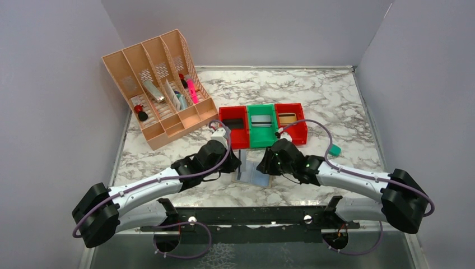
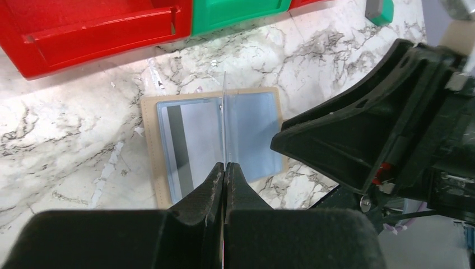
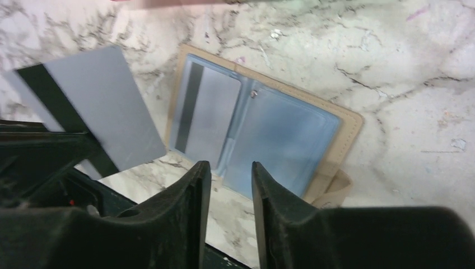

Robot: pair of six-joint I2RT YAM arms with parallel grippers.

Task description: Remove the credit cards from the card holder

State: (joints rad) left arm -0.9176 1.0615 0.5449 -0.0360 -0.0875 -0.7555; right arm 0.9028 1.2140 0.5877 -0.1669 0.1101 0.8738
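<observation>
- The tan folding card holder (image 3: 280,134), with pale blue-grey panels inside, lies open and flat on the white marble-patterned table (image 3: 403,67), under both grippers.
- The left gripper (image 2: 224,168) has its jaws pressed together on a thin grey credit card (image 3: 95,106) with a black stripe, lifted clear of the holder.
- The right gripper (image 3: 231,168) hovers over the holder, jaws slightly spread and empty.
- A second card (image 3: 210,115) sits in one pocket. It is probably light, stiff and slick, so pinch its exposed edge. The holder looks soft and light and may need pinning down.
</observation>
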